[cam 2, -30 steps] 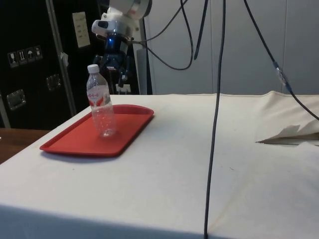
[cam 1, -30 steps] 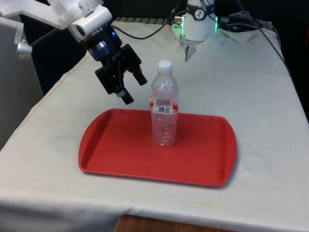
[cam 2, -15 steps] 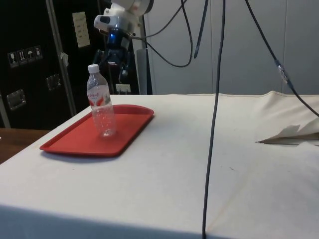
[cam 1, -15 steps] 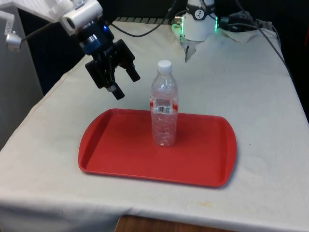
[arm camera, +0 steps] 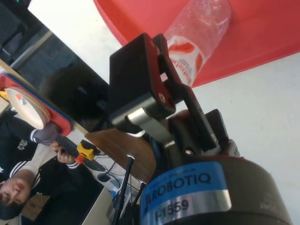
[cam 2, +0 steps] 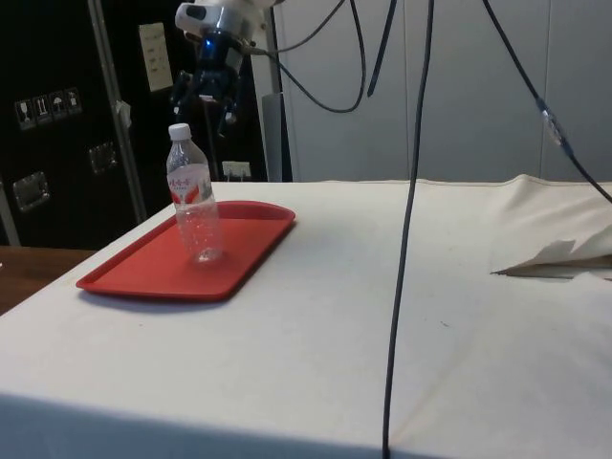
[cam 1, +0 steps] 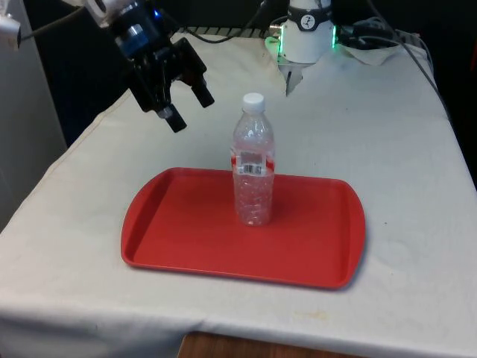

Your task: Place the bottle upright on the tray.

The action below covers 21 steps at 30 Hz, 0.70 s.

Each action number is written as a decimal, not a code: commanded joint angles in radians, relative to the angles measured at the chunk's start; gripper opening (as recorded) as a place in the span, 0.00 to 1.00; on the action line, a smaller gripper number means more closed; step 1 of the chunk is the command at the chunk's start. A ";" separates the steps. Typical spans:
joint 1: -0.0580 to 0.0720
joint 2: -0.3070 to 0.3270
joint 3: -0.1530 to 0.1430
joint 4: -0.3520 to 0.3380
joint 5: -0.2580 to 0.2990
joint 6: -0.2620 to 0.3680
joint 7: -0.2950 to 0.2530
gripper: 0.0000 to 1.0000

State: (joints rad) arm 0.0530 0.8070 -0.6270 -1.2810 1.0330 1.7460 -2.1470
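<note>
In the front view you have, from left to right, one pincer (cam 1: 184, 103) in the upper left of the frame, one bottle (cam 1: 253, 160) near the middle, and one red tray (cam 1: 179, 231) spanning the lower middle on the white-clothed worktop (cam 1: 402, 149). Your pincer hangs in the air with its two fingers spread apart and nothing between them, up and to the left of the bottle and well clear of it. The single clear bottle, with a white cap and a red-and-white label, stands upright on the tray, touching only the tray floor. In the side view the pincer (cam 2: 203, 103) sits at the upper left, above and behind the bottle (cam 2: 192, 207), which stands on the tray (cam 2: 249, 251) at the left of the frame. In the wrist view you see one person (arm camera: 28, 161) at the lower left, holding a handheld device.
</note>
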 commanded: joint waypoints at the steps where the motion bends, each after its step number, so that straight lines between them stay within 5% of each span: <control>1: 0.002 -0.007 -0.002 0.004 -0.001 -0.001 0.011 1.00; 7: 0.005 -0.019 -0.004 0.003 -0.001 0.002 0.021 1.00; 21: 0.041 -0.016 -0.051 0.016 -0.032 0.040 0.047 1.00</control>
State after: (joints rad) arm 0.0870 0.7880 -0.6690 -1.2700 1.0130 1.7750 -2.1100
